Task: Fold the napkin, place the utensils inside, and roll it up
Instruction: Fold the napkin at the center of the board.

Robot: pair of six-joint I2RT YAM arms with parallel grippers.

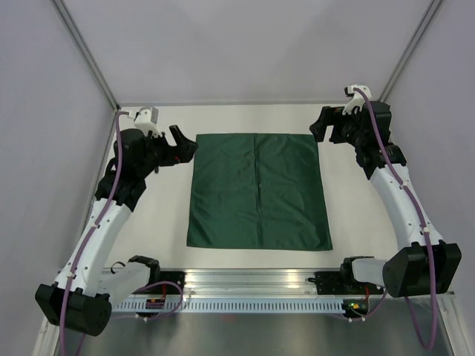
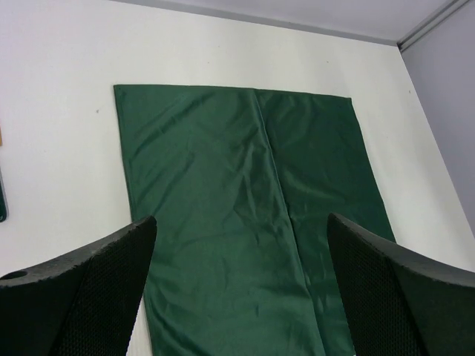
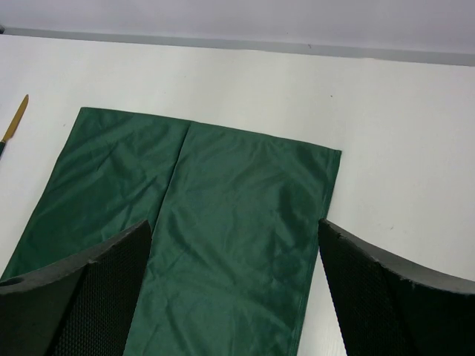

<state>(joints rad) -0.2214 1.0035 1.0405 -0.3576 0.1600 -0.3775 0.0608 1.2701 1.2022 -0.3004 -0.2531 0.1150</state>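
Observation:
The dark green napkin [image 1: 257, 191] lies flat and spread open on the white table, with a crease down its middle. It also shows in the left wrist view [image 2: 223, 185] and the right wrist view [image 3: 215, 215]. My left gripper [image 1: 182, 144] is open and empty, high above the table near the napkin's far left corner [image 2: 241, 222]. My right gripper [image 1: 327, 124] is open and empty, high above the table near the far right corner [image 3: 234, 226]. A slim gold utensil tip [image 3: 15, 119] shows on the table beyond the napkin's left side; the rest of it is out of view.
White table [image 1: 163, 222] with grey walls on three sides. A metal rail [image 1: 252, 285] with the arm bases runs along the near edge. A dark object [image 2: 2, 196] sits at the left edge of the left wrist view.

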